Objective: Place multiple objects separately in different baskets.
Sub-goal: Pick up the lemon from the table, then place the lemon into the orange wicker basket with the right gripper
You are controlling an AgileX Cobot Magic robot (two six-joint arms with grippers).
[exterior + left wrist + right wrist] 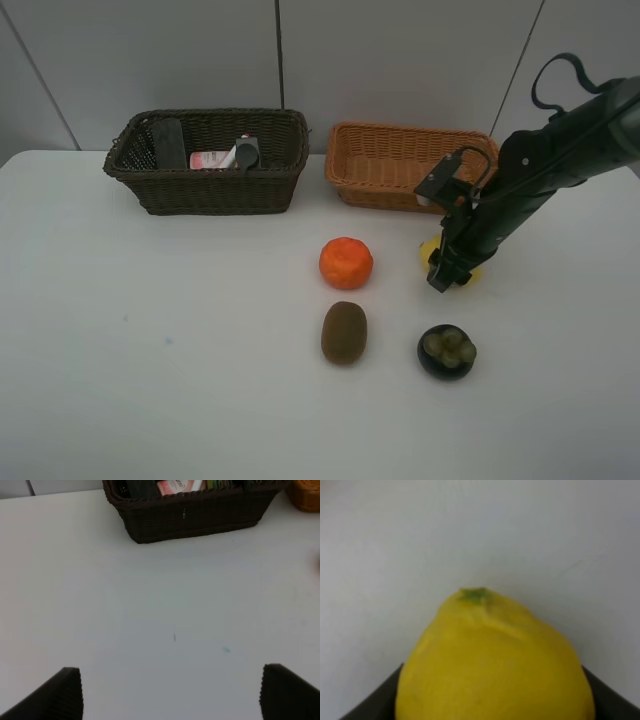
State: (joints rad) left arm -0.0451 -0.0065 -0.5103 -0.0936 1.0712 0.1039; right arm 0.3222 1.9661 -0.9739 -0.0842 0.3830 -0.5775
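Note:
My right gripper is down on the table in front of the tan basket, shut on the lemon. The right wrist view shows the lemon filling the space between the dark fingers. An orange, a brown kiwi and a dark mangosteen lie on the table nearby. The dark brown basket holds a black eraser, a pink bottle and a dark item. My left gripper is open over bare table, facing the dark basket.
The white table runs back to a grey wall behind both baskets. A corner of the tan basket shows in the left wrist view. The right arm reaches in from the right over the tan basket's corner.

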